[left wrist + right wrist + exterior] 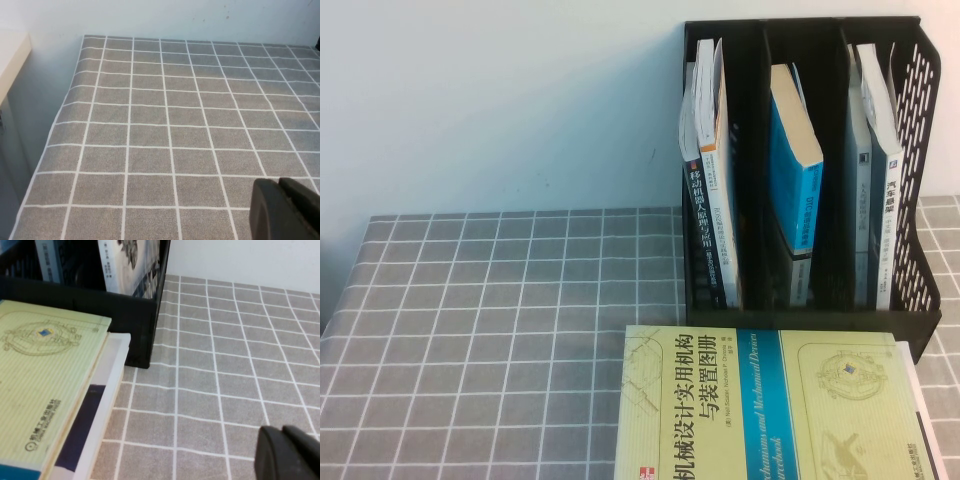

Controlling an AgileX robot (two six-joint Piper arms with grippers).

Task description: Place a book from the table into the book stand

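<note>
The book (pixel 760 405): flat on the tabletop (pixel 500 320), just in front of the book stand (pixel 810 180), long axis running across the stand's front. Right gripper (pixel 290 452) nearer, off the book's outer edge; left gripper (pixel 285 210) well apart over bare cloth. Spread of either gripper's tips: none, both closed.

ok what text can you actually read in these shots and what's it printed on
"机械设计实用机构与装置图册": black title on the book lying on the table.
"Mechanisms and Mechanical Devices Sourcebook": its blue band, partly cut off.
Spines in the book stand: white characters, "移动机器人原理与设计" on one, some others too blurred to read.
Left gripper and right gripper, over bare cloth: no markings.
</note>
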